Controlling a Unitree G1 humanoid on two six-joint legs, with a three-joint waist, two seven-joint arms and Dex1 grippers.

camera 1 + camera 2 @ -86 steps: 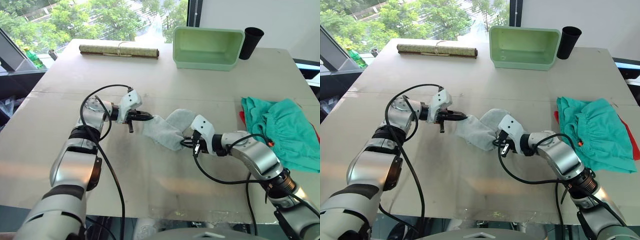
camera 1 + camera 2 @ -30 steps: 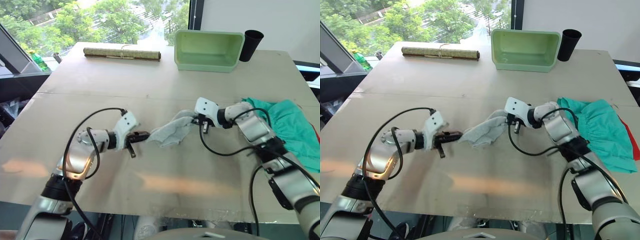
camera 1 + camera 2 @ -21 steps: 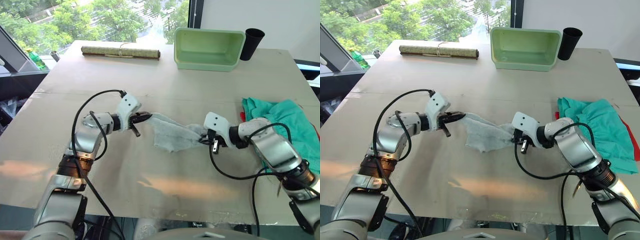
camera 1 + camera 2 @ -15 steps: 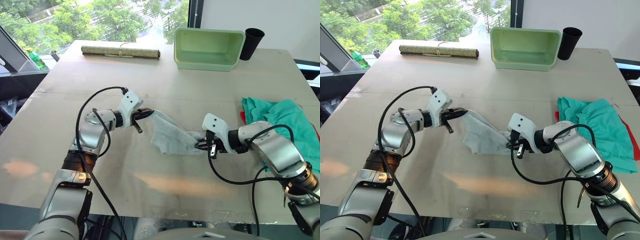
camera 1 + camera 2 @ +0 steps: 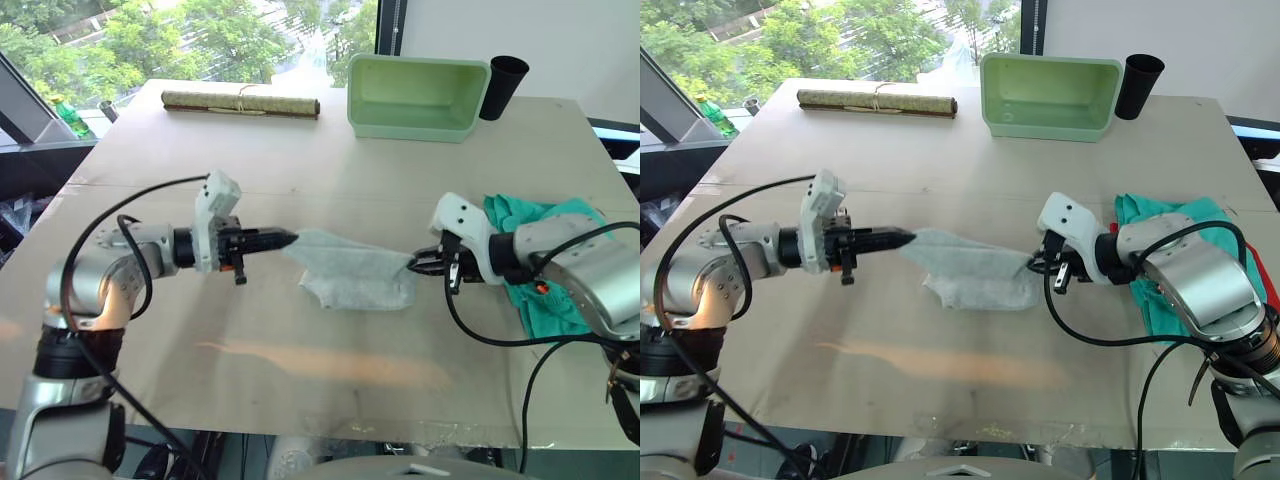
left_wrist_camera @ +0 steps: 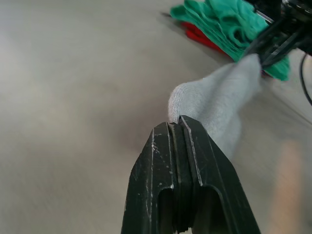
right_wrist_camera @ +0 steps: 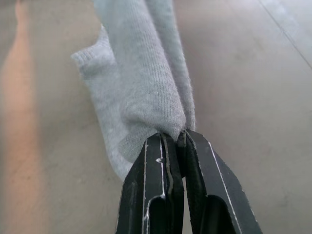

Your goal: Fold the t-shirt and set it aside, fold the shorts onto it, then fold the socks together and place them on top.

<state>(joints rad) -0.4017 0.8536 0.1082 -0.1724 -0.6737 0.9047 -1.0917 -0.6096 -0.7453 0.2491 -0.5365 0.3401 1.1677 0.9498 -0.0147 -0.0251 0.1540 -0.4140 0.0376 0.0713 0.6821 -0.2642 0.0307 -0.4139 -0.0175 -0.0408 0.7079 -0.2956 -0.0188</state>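
Across a pale wooden table (image 5: 300, 390) set before a window with green trees beyond, we see the socks (image 5: 355, 275) stretched between the two arms near the table's middle. At the socks' left end, the left gripper (image 5: 281, 238) has its two black fingers pressed together on the fabric; the left wrist view shows the grey knit (image 6: 214, 105) emerging from between the closed fingertips. At the right end, the right gripper (image 5: 418, 264) likewise pinches the socks, and the right wrist view shows the fingers (image 7: 151, 190) clamped on a bunched fold of the knit (image 7: 141, 83). Between the grippers the upper edge of the socks runs taut, while the lower part hangs free above the table surface. We find the shorts (image 5: 560, 265) lying folded in a wrinkled stack at the table's right edge, just beyond the right gripper and partly behind that arm. Under the shorts lies the t-shirt (image 6: 197, 35), of which a narrow red strip shows in the left wrist view. At the far side of the table stand a light green tub (image 5: 415, 95) and, just to its right, a black cup (image 5: 502, 85); a rolled mat (image 5: 240, 101) tied with string lies well to their left, along the far edge.
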